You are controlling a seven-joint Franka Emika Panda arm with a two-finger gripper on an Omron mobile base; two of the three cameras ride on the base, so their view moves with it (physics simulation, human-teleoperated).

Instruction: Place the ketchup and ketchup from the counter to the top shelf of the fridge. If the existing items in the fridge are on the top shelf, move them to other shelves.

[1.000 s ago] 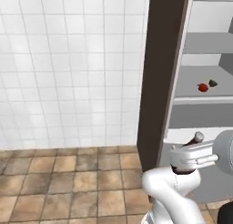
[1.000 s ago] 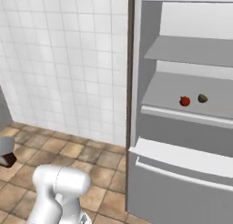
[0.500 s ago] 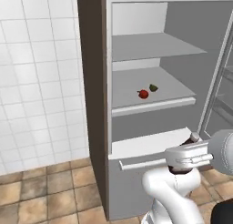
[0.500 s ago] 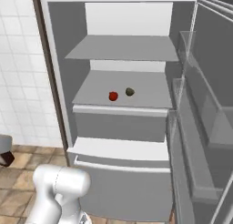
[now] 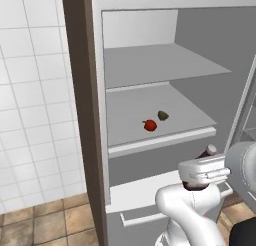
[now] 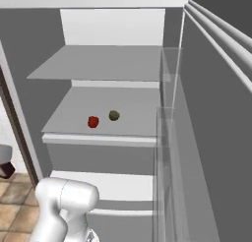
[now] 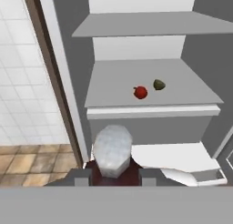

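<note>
Ketchup (image 7: 112, 160) sits gripped in the tool (image 7: 112, 175) before the fridge (image 7: 191, 50), two fruits (image 7: 141, 92) shelved beyond.

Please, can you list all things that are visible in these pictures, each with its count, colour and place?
fridge: one, pale grey inside, dark brown side panel, door open.
top shelf: one, pale grey, highest slab, bare.
lower shelf: one, pale grey, below the top shelf.
red fruit: one, red, on the lower shelf.
olive-brown fruit: one, beside the red fruit, apart from it.
ketchup bottle: one, dark reddish body, pale cap, held in front of the fridge.
wall tiles: white, left of the fridge.
floor tiles: brown.
end effector: one, pale fingers shut on the ketchup bottle.
</note>
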